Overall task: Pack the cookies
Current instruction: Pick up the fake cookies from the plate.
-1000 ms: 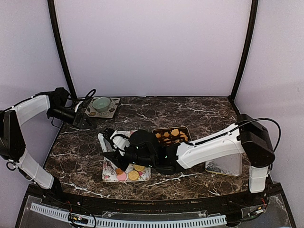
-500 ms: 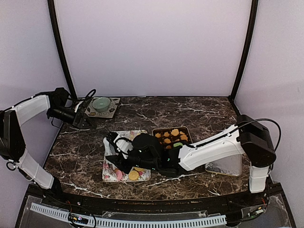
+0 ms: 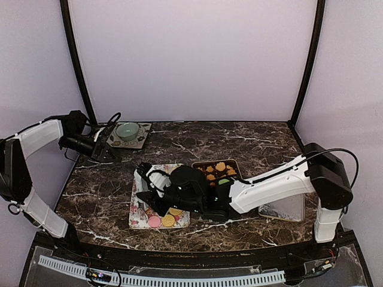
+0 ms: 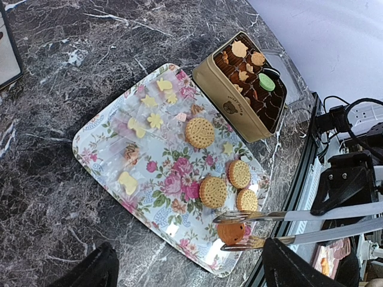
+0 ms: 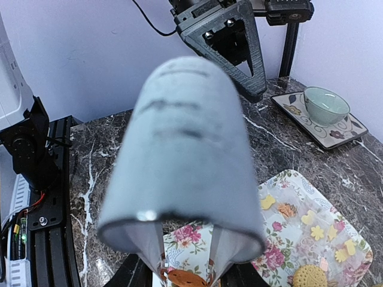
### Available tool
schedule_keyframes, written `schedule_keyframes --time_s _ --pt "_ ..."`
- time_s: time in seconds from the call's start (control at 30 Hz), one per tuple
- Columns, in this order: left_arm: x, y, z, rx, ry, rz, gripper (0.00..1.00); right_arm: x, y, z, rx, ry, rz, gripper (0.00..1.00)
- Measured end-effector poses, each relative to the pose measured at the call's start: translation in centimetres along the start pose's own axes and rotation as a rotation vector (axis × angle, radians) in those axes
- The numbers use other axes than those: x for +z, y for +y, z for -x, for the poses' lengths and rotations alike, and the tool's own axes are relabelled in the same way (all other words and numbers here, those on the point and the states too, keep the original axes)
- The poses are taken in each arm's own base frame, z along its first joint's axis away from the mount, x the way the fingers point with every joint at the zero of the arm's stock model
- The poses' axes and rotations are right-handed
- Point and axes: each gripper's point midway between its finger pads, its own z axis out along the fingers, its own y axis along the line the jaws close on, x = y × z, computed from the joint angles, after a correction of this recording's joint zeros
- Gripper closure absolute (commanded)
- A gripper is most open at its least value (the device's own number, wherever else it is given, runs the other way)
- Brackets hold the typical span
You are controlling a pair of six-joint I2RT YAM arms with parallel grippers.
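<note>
Several round golden cookies (image 4: 213, 191) lie on the flower-patterned tray (image 4: 108, 143), which also shows in the top view (image 3: 139, 220). My right gripper (image 3: 161, 194) is over the tray and shut on grey-handled metal tongs (image 5: 179, 149). The tong tips pinch an orange-brown cookie (image 4: 232, 232) at the tray's near end; it also shows in the right wrist view (image 5: 185, 278). The gold tin (image 4: 239, 101) beside the tray holds cookies in paper cups, one of them green (image 4: 267, 82). My left gripper (image 3: 103, 149) is open and empty at the far left, away from the tray.
A pale green bowl (image 3: 127, 130) stands on a small patterned tray at the back left. A silvery lid (image 3: 281, 209) lies to the right of the tin (image 3: 216, 170). Small yellow shaped pieces (image 4: 149, 119) lie on the tray's far part.
My right arm has shifted a little right over the tray, uncovering the tin's green cookie. The left arm has not moved.
</note>
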Motion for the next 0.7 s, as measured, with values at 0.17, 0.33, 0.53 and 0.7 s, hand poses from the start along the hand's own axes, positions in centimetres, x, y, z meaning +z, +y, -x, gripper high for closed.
schedule_keyframes --time_s 0.17,0.33,0.53,0.7 --pt "0.0 0.0 0.0 0.002 0.0 0.0 0.15 -0.3 -0.4 0.7 0.003 -0.015 -0.015 0.84" --pt "0.0 0.0 0.0 0.002 0.0 -0.001 0.15 -1.1 -1.2 1.7 -0.001 -0.027 -0.045 0.84" --pt "0.0 -0.1 0.0 0.002 -0.003 -0.007 0.15 -6.7 -4.9 4.3 0.001 -0.064 -0.138 0.84" --pt "0.0 -0.3 0.1 0.001 -0.008 -0.017 0.15 -12.3 -9.5 5.9 0.027 -0.107 -0.25 0.83"
